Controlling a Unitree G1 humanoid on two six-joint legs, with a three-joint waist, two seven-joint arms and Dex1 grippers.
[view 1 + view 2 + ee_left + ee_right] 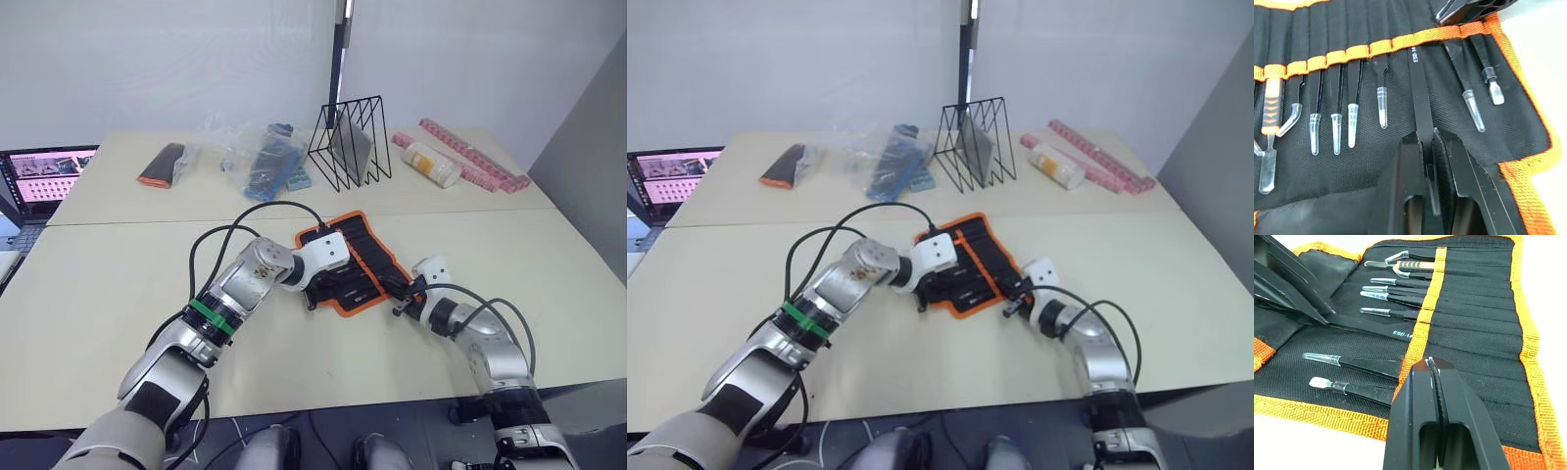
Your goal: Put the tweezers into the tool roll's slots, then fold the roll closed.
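- Eye view: roll (355,264) lies open on the table (118,294), both grippers at it.
- Left wrist: left gripper (1425,147) clamps a tweezer (1421,105) entering a slot.
- Right wrist: right gripper (1434,369) closed, empty, on the orange band (1422,323).

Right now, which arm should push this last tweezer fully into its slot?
Left. Its gripper is shut on the tweezer, whose end sits at the tool roll slot band. The right gripper is shut, pressing the orange band.
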